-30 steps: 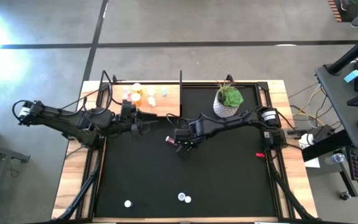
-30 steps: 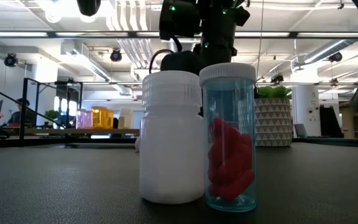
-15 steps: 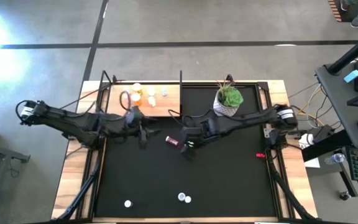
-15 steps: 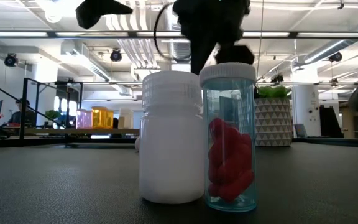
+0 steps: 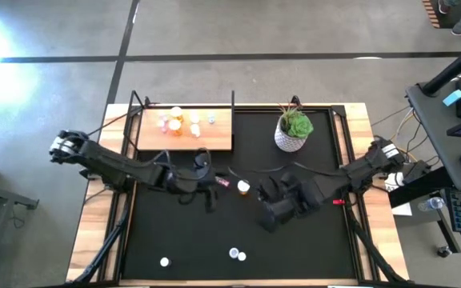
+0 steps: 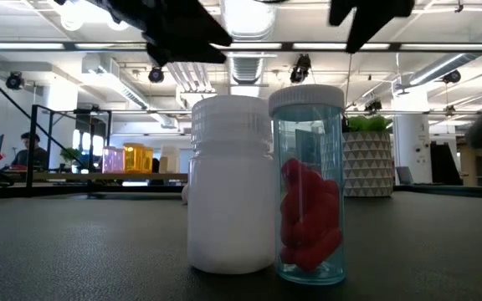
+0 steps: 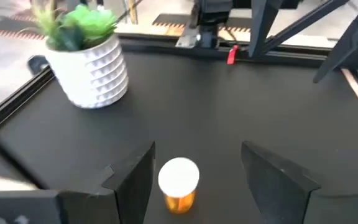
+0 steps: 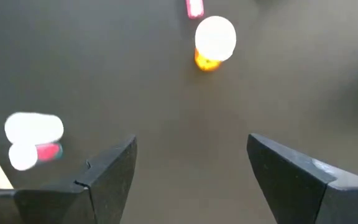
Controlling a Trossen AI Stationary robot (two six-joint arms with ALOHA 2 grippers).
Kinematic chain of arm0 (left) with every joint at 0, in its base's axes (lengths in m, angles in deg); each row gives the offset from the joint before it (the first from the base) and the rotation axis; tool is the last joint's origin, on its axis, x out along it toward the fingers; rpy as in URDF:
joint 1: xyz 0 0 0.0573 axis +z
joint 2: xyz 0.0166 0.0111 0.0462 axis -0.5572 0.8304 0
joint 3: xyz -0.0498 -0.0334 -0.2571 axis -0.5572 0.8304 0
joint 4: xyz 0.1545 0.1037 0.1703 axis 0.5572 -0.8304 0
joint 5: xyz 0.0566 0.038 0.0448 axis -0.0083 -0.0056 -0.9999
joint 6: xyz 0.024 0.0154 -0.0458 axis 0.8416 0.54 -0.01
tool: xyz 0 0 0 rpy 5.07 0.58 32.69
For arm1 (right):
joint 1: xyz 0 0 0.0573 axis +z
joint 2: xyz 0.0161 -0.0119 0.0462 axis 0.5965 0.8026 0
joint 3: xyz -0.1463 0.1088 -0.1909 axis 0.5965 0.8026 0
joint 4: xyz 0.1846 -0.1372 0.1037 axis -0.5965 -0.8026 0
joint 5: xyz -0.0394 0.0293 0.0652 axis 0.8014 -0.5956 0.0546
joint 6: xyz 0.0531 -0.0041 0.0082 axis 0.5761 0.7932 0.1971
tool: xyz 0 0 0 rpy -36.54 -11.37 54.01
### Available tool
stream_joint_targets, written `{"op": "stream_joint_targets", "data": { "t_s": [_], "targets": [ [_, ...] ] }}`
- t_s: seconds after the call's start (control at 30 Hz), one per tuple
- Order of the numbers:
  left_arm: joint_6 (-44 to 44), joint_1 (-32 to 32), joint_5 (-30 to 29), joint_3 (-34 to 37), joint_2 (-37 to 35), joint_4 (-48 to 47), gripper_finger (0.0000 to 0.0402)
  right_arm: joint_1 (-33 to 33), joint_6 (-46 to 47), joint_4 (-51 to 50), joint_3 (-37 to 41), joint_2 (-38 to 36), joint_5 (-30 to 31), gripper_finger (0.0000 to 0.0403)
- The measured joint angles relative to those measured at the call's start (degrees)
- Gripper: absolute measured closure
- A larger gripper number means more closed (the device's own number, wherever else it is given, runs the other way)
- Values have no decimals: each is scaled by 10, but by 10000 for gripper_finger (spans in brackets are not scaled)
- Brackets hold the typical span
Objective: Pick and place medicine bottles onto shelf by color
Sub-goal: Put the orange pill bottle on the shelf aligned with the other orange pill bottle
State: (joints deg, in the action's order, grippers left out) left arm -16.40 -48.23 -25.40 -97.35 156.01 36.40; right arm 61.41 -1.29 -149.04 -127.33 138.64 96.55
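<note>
An orange bottle with a white cap (image 5: pixel 243 187) stands upright on the black mat (image 5: pixel 310 256). A pink bottle (image 5: pixel 222 182) lies on its side just left of it. My left gripper (image 5: pixel 216 190) is open. In the left wrist view the orange bottle (image 7: pixel 179 182) stands between its fingertips (image 7: pixel 194 186), close to one finger, and no touch shows. My right gripper (image 5: pixel 267 216) is open and empty, to the near right of the orange bottle (image 8: pixel 215 41). Several bottles (image 5: pixel 184 122) stand on the wooden shelf (image 5: pixel 214 141) at the far left.
A white-potted plant (image 5: pixel 294 130) stands on the mat at the far right. A white bottle (image 6: pixel 228 184) and a pale blue one with red pills (image 6: pixel 308 186) stand together near the front edge (image 5: pixel 237 255). Another white-capped bottle (image 5: pixel 164 262) stands to their left.
My left gripper has gone from the shelf's near edge toward the table's middle, up to the pink and orange bottles. My right gripper has drawn back from the pink bottle toward the near right. The orange bottle now shows standing where the right gripper was.
</note>
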Motion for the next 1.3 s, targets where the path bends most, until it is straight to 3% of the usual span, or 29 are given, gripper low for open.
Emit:
{"op": "stream_joint_targets", "data": {
  "t_s": [0.3, 0.5, 0.63, 1.3],
  "targets": [
    [13, -3, -1, 0, 141, 150, 180, 73, 51, -58, 3, 15, 17, 110],
    [13, -2, -70, 0, 211, 231, 180, 90, 69, -62, 10, 17, 17, 108],
    [12, 0, -78, 0, 245, 239, 180, 91, 71, -69, 12, 18, 16, 109],
    [-34, 17, -96, -3, 289, 259, 180, 91, 70, -69, 29, 17, 14, 110]
  ]
}}
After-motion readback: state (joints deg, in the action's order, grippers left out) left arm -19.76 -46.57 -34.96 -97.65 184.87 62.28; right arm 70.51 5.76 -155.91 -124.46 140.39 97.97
